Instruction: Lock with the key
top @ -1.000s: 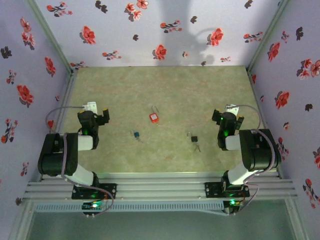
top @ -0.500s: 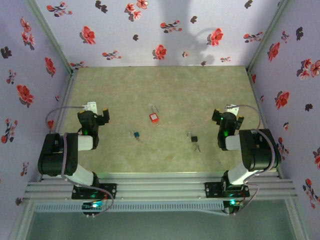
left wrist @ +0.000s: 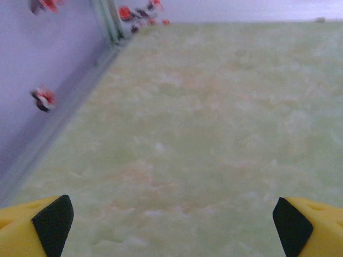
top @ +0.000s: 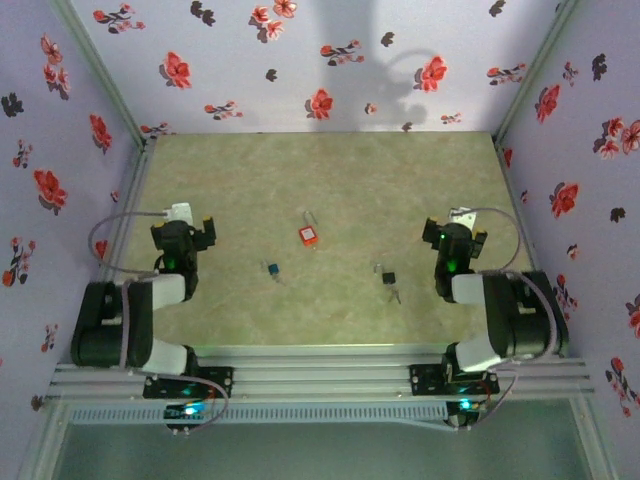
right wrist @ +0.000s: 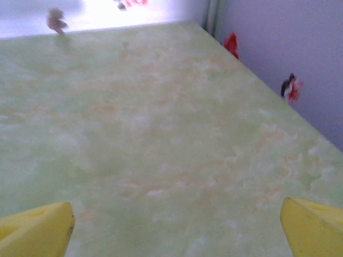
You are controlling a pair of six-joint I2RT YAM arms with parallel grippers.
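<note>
Green tabletop stays the same; my arms just shift a little. Left end effector and right end effector gape wide, empty; the key waits untouched.

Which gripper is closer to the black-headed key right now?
Right. The right gripper sits open just right of the black-headed key, slightly farther back. The left gripper is far to its left, beyond the blue-headed key.

The elbow of the left arm has dropped nearer and toward the left wall, and the left hand has edged slightly left. The right arm has likewise settled a little lower.
</note>
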